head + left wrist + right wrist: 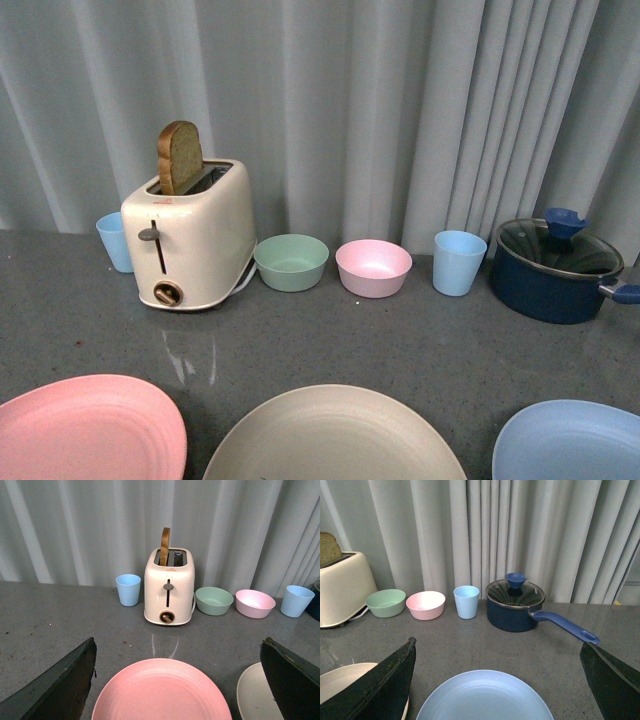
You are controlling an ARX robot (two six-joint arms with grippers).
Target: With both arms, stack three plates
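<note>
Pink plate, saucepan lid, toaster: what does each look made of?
Pink plate: probably matte plastic; dull surface with faint concentric rings. Saucepan lid: looks like clear glass; see-through, with reflections. Toaster: glossy cream shell showing soft highlights; plastic or painted metal, cannot tell.

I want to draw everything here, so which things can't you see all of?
Pink plate, beige plate, light blue plate: front view, near sides cut off by the picture's edge.
Left blue cup: front view, partly hidden behind the toaster.
Pot handle: front view, cut off at the right edge.
Toaster dial: front view, markings too small to read.
</note>
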